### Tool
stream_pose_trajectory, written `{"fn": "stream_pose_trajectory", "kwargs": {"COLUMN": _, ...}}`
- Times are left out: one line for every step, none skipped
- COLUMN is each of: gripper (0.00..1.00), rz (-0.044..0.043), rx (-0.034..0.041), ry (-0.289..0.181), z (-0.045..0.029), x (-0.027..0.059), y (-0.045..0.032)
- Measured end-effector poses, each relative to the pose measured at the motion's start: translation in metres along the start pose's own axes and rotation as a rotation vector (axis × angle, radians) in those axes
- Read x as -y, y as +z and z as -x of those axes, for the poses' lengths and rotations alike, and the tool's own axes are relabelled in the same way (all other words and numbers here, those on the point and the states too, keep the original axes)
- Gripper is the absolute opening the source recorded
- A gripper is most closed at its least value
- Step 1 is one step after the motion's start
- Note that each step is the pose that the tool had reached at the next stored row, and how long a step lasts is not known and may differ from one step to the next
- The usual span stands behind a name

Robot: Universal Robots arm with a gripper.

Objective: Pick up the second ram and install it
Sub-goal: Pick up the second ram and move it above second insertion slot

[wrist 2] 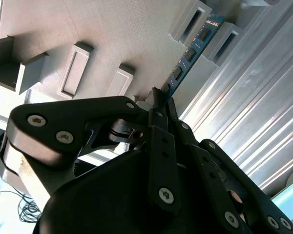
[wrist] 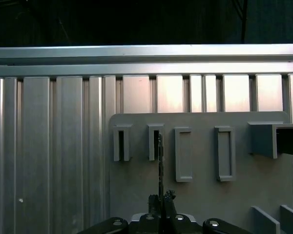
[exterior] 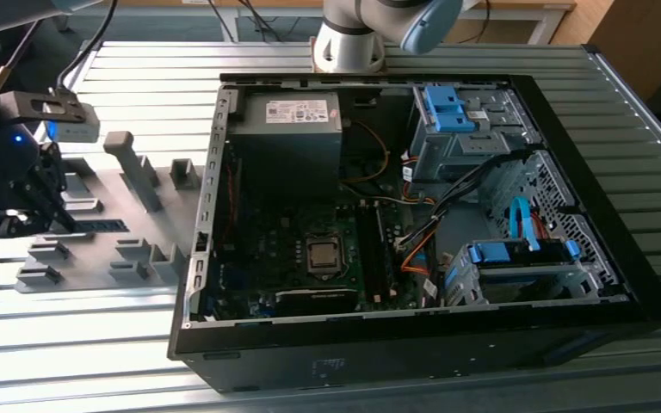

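Observation:
The second ram (wrist 2: 190, 53) is a slim blue-green strip with dark chips. It is held on edge above the grey fixture plate (wrist 2: 112, 34), its far end between two grey blocks. My gripper (wrist 2: 160, 97) is shut on its near end, one finger on each face. In the first wrist view the ram (wrist: 160, 161) appears edge-on, running from my gripper (wrist: 161, 197) up to a slotted block. In the exterior view my gripper (exterior: 64, 225) is low over the fixture plate (exterior: 89, 185) at the exterior view's left, with the ram (exterior: 103, 225) just beside it.
An open black computer case (exterior: 423, 344) lies in the middle of the ribbed metal table (exterior: 78, 327), with its motherboard (exterior: 307, 258), a power supply (exterior: 290, 116) and blue drive cages (exterior: 515, 258) inside. Upright grey fixture blocks (exterior: 141, 176) stand on the plate. The arm's base (exterior: 348, 43) is behind the case.

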State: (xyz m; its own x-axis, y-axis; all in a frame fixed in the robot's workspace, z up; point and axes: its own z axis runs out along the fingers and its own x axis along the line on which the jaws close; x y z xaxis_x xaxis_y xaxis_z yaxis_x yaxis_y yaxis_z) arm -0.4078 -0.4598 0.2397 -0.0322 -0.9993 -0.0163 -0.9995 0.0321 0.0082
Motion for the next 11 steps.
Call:
{"fn": "stream_pose_trajectory", "kwargs": {"gripper": 0.14, "rz": -0.0002, "rx": 0.0001, "ry": 0.0, "z": 0.0, "x": 0.0, "y": -0.0004}}
{"fn": "stream_pose_trajectory", "kwargs": {"gripper": 0.14, "rz": -0.0002, "rx": 0.0001, "ry": 0.0, "z": 0.0, "x": 0.0, "y": -0.001}}
{"fn": "stream_pose_trajectory", "kwargs": {"gripper": 0.14, "rz": -0.0002, "rx": 0.0002, "ry": 0.0, "z": 0.0, "x": 0.0, "y": -0.0014}}
{"fn": "stream_pose_trajectory", "kwargs": {"gripper": 0.14, "rz": -0.0003, "rx": 0.0003, "ry": 0.0, "z": 0.0001, "x": 0.0, "y": -0.0018}}
{"fn": "stream_pose_trajectory", "kwargs": {"gripper": 0.14, "rz": -0.0002, "rx": 0.0001, "ry": 0.0, "z": 0.0001, "x": 0.0, "y": -0.0023}}
{"fn": "stream_pose_trajectory", "kwargs": {"gripper": 0.14, "rz": -0.0002, "rx": 0.0002, "ry": 0.0, "z": 0.0001, "x": 0.0, "y": -0.0027}}
{"fn": "stream_pose_trajectory", "kwargs": {"gripper": 0.14, "rz": -0.0003, "rx": 0.0002, "ry": 0.0, "z": 0.0001, "x": 0.0, "y": -0.0031}}
{"fn": "stream_pose_trajectory", "kwargs": {"gripper": 0.14, "rz": -0.0002, "rx": 0.0002, "ry": 0.0, "z": 0.0001, "x": 0.0, "y": -0.0035}}
{"fn": "stream_pose_trajectory", "kwargs": {"gripper": 0.14, "rz": -0.0003, "rx": 0.0002, "ry": 0.0, "z": 0.0001, "x": 0.0, "y": -0.0039}}
{"fn": "stream_pose_trajectory", "kwargs": {"gripper": 0.14, "rz": -0.0003, "rx": 0.0002, "ry": 0.0, "z": 0.0001, "x": 0.0, "y": -0.0042}}
{"fn": "stream_pose_trajectory", "kwargs": {"gripper": 0.14, "rz": -0.0002, "rx": 0.0002, "ry": 0.0, "z": 0.0001, "x": 0.0, "y": -0.0046}}
